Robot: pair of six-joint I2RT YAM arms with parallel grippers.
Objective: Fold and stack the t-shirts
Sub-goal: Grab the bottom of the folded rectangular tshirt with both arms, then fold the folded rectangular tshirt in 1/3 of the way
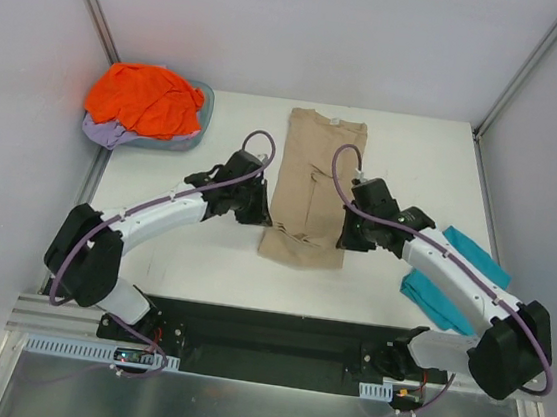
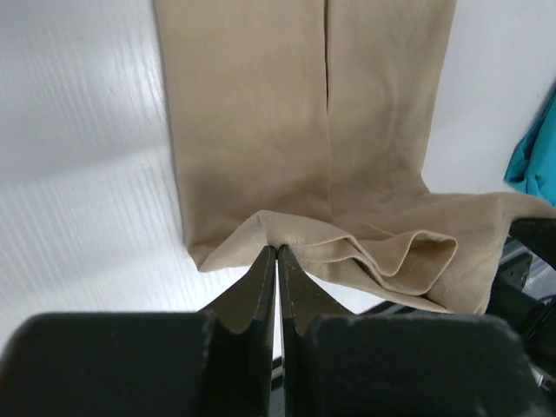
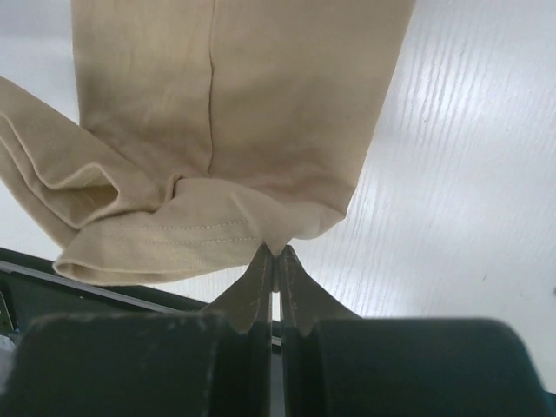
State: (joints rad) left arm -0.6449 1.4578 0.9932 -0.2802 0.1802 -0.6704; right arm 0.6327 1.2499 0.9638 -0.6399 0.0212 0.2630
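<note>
We find the tan t-shirt lying lengthwise at the middle of the white worktop. It is folded into a narrow strip, with both sides turned in so that their edges meet along a centre line. A small label shows at its far end. The far part lies flat. The near hem is raised off the surface and sags in loose folds between the two hands.

The left hand has its fingers pressed together on the near left corner of that hem, and the cloth bunches directly at the fingertips. The right hand is likewise closed, pinching the near right corner, where a stitched hem line runs up to the tips. Both arms reach in from the near edge and converge on the near end of the garment, one at each side.

The teal t-shirt lies at the right side of the worktop, partly hidden beneath the right arm and well apart from the tan t-shirt.

The orange t-shirt is heaped loosely in the basin at the far left corner. It rests on the lavender t-shirt, of which we see only an edge at the near left of the heap.
</note>
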